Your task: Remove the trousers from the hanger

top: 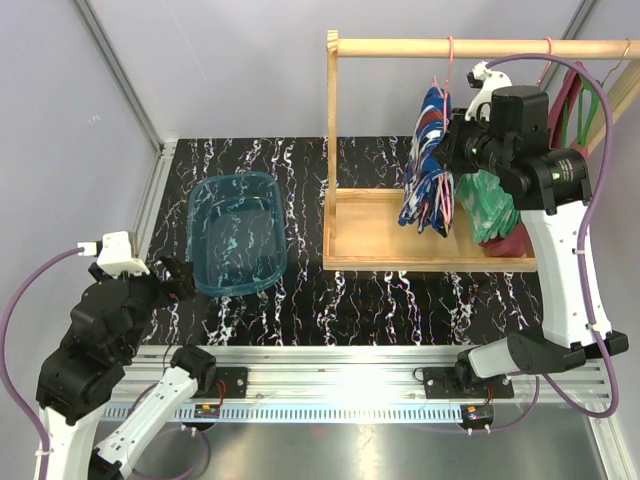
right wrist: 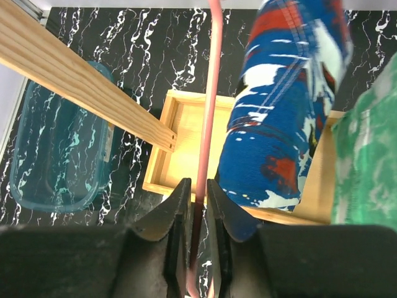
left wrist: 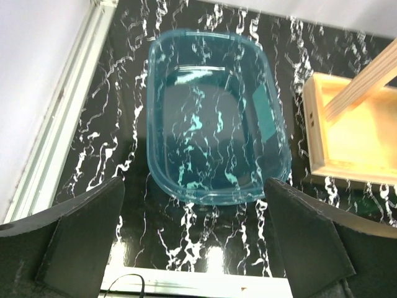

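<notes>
— Why was the right gripper (right wrist: 197,192) up by the wooden rail (top: 400,47)?

— Its jaws were nearly pressed together on the pink hanger (right wrist: 211,93). They seemed to pinch the wire, though the contact itself was hard to make out. Probably that hold was meant to steady the hanger while the cloth came off.

— And the trousers?

— Both hung below the rail, over the rack's base. The blue trousers (right wrist: 279,112) were just beside the wire and the green trousers (right wrist: 372,161) were on their far side.

— The left gripper (left wrist: 195,186)?

— Jaws spread wide, hovering beside the clear tub (left wrist: 155,124), likely placed there to receive them.
</notes>
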Robot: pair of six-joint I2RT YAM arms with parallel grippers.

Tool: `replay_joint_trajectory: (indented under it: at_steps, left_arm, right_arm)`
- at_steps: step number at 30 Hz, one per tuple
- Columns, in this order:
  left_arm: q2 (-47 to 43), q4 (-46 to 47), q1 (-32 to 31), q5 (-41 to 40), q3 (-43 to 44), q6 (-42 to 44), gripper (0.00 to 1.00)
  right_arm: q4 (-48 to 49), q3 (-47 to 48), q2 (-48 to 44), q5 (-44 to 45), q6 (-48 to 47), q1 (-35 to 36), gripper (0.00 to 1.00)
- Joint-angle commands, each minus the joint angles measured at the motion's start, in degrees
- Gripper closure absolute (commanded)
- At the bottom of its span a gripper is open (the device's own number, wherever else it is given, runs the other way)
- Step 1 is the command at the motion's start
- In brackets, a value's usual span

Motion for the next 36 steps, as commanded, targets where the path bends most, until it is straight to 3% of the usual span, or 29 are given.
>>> replay_joint_trajectory:
  at_steps: [1,11,13,16,22,28,36]
  left_arm:
    - [0.5,1.8,-0.1,1.6,-0.4,1.1,0.01]
    - [0.5,1.8,-0.1,3.0,0.2,0.9,0.01]
    - [0.6,1.8,-0.1,3.1,0.2,0.9,0.01]
    - [0.6,1.8,-0.2,3.4,0.2,0.7,0.01]
    - [1.8,2.8,-0.1,6.4,1.0,0.2,0.01]
    - [4.7,7.8,-0.1,16.6,1.5,-2.5,0.01]
    - [6.1,13.5,-0.1,18.6,0.8,-2.5,0.01]
  right_arm:
    - [4.1,-1.2,-1.8,1.9,-0.7,0.3,0.75]
    - [5.3,-6.5,-3.8,7.6,-1.5,0.4,0.74]
    - [5.2,-6.7,-3.9,7.8,-1.9,0.3,0.80]
    - [5.0,-6.1,-3.7,8.5,-2.4,0.3,1.00]
    - [8.4,-2.8,-4.6,9.7,-4.5,0.3,1.00]
    - [18.4,-2.7,-7.2,9.4,-5.1,0.3,1.00]
    - [26.4,-3.4,-10.1,7.3,-4.0,0.2,1.00]
